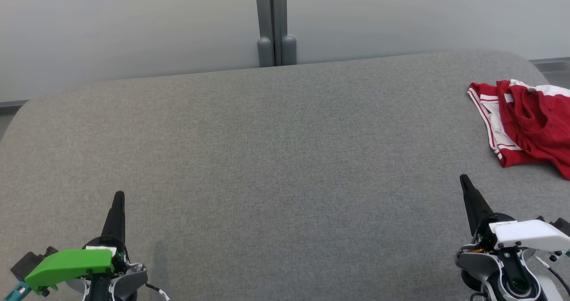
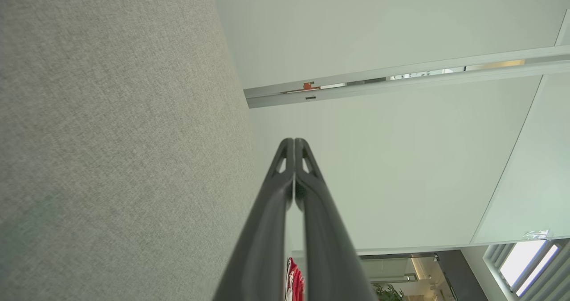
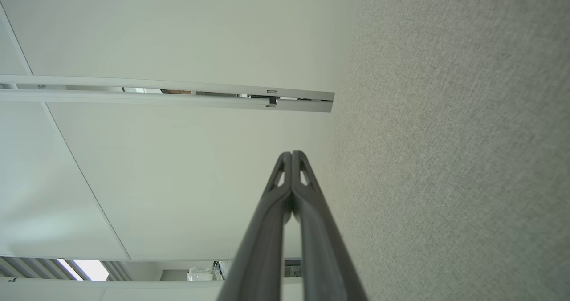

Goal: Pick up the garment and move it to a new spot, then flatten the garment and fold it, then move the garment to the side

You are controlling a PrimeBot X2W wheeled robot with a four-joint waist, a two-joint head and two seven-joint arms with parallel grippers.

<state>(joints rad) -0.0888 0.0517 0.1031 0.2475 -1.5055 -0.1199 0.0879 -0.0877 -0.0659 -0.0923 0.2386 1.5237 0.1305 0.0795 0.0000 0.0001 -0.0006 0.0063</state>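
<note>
A red garment [image 1: 530, 123] with white stripes lies crumpled at the far right of the grey fabric surface [image 1: 276, 158], partly cut off by the head view's right edge. A sliver of the garment [image 2: 294, 283] shows between the left fingers in the left wrist view. My left gripper [image 1: 119, 195] sits at the lower left, shut and empty, far from the garment. At the lower right my right gripper [image 1: 463, 178] is shut with nothing in it, a short way below and left of the garment. Both wrist views show the fingertips pressed together: left gripper [image 2: 294, 140], right gripper [image 3: 291, 153].
A pale frosted wall [image 1: 133, 25] with a grey vertical post [image 1: 272, 22] runs along the surface's far edge. The surface has rounded far corners. A wide stretch of bare fabric lies between the two grippers.
</note>
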